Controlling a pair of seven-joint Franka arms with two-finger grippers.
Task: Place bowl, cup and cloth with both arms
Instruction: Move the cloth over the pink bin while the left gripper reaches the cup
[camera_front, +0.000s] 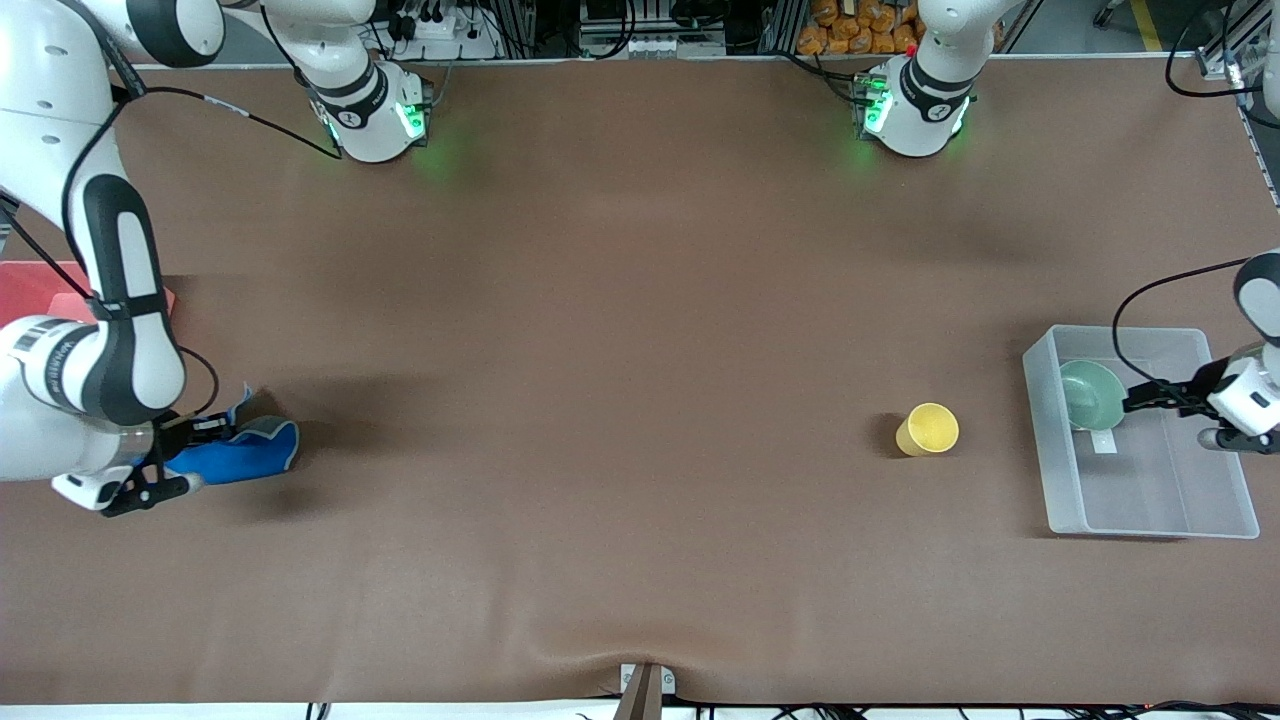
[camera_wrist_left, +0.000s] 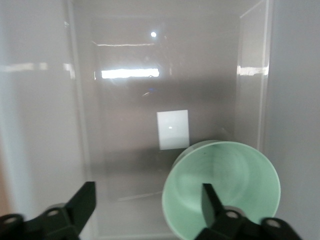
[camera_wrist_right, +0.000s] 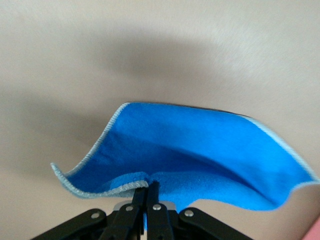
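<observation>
Brown matting is covering the whole desk (camera_front: 620, 400), with the two arm bases glowing green along its upper edge in the front view. Toward the left arm's end of the desk a clear plastic bin (camera_front: 1060, 480) is sitting flat, and the left hand (camera_wrist_left: 145, 202) is hanging inside it with its fingers (camera_wrist_left: 82, 200) spread wide, gripping nothing. The pale green bowl (camera_front: 1090, 393) is leaning tilted against the bin's wall inside the bin, its mouth turned toward that hand, one finger reaching just inside its rim in the left wrist view. A small white label (camera_wrist_left: 173, 129) is lying on the bin's floor beside the bowl. At the right arm's end of the desk the right hand (camera_wrist_right: 149, 192) is pinching the edge of the blue cloth (camera_front: 240, 455), its fingers closed tight on the fabric, and the cloth is billowing out from the grip just over the desk. The yellow cup (camera_front: 930, 428) is standing upright on the desk near the bin, apart from it.
</observation>
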